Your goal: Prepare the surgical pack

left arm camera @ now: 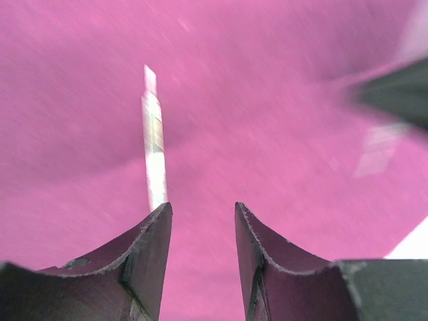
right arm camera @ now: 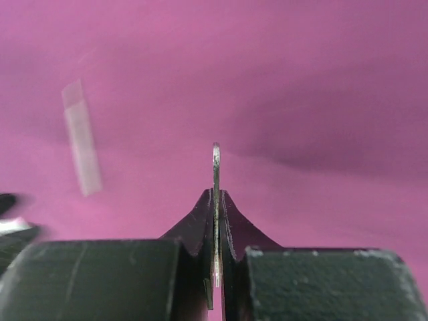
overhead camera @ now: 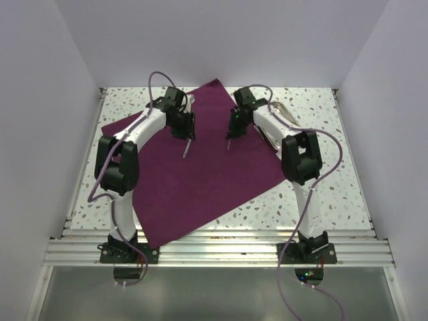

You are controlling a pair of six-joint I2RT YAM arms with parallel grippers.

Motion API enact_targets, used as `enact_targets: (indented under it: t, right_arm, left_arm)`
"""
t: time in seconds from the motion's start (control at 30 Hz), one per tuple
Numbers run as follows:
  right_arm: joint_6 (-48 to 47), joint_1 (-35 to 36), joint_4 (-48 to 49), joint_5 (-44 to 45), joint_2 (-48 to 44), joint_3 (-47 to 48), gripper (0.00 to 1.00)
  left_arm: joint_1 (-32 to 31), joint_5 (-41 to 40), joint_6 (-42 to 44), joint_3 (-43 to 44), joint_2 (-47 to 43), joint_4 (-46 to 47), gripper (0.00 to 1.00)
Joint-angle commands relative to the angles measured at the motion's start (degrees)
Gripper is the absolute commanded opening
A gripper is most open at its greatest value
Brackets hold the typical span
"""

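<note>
Two arms reach out from the near edge of the tabletop (overhead camera: 321, 194), and beneath both lies the surgical pack (overhead camera: 194, 180). It is a deep purple drape spread flat as one large sheet, turned so that a corner points back toward the bases. It fills the ground under and ahead of each hand, which suggests it serves as the bed on which the instruments lie.

At the left hand (left arm camera: 200, 214), the fingertips stand apart with cloth showing in the gap. A pale steel strip (left arm camera: 154, 140) lies flat on the drape, below and beyond the open fingers.

The right hand (right arm camera: 216, 197) is closed tight on a thin steel piece (right arm camera: 216, 167), seen edge-on and sticking out just past the fingertips, aimed at the cloth. Holding it upright and narrow likely keeps it steady for a clean lay-down.

The two hands face each other over the middle of the sheet, near but apart, each a blur at the edge of the other's wrist view. By my judgement, the right hand is moving its tool, while the left holds none yet.

Beyond and outward of the right hand, partly behind its arm, a shiny steel tray (overhead camera: 286, 115) sits by the drape's far edge.
</note>
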Motion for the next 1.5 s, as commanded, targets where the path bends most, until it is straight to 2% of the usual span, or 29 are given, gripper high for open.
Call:
enact_targets:
  t: [0.0, 0.07, 0.2, 0.43, 0.5, 0.53, 0.63, 0.67, 0.93, 1.2, 1.47]
  right_arm:
    - [-14.8, -5.3, -12.6, 18.9, -7.6, 6.5, 0.0]
    - [-18.4, -7.3, -15.6, 28.1, -8.0, 8.2, 0.0]
    - [-27.3, -9.2, -15.1, 38.4, -8.3, 8.8, 0.0]
    - [-36.2, -10.6, -11.8, 47.9, -5.0, 6.9, 0.01]
    - [-37.0, -11.0, -11.5, 48.3, -4.1, 6.4, 0.11]
    - [-36.8, -11.2, -12.0, 48.3, -3.4, 6.8, 0.24]
    - [-34.9, -11.6, -14.2, 47.2, -2.5, 9.8, 0.44]
    - [-33.9, -11.5, -14.7, 46.7, -2.2, 11.2, 0.46]
    - [-28.4, -11.1, -18.6, 41.4, -4.7, 13.1, 0.53]
    - [-25.9, -10.6, -19.3, 36.6, -6.2, 12.5, 0.54]
    - [-25.4, -10.6, -18.6, 34.6, -7.3, 10.6, 0.53]
  left_arm:
    - [0.3, -9.2, 2.7, 5.2, 4.0, 0.0, 0.47]
    - [0.2, -12.4, 2.9, 6.3, 5.8, -0.5, 0.47]
    - [0.1, -16.3, 1.9, 6.2, 7.2, 0.1, 0.49]
    - [-1.6, -17.7, 1.9, 6.1, 8.3, 0.7, 0.52]
    - [-1.9, -17.8, 2.1, 5.9, 8.7, 0.7, 0.53]
    - [-2.0, -17.7, 2.1, 5.8, 8.8, 0.7, 0.53]
    - [-2.1, -18.2, 2.2, 5.9, 9.3, 1.1, 0.54]
    - [-2.2, -18.7, 2.2, 6.3, 9.6, 1.3, 0.54]
    - [-3.4, -20.4, 2.2, 8.8, 11.9, 1.7, 0.53]
    - [-4.2, -24.8, 2.3, 12.5, 14.0, 4.7, 0.5]
    - [-4.2, -24.6, 2.3, 17.2, 18.1, 5.4, 0.43]
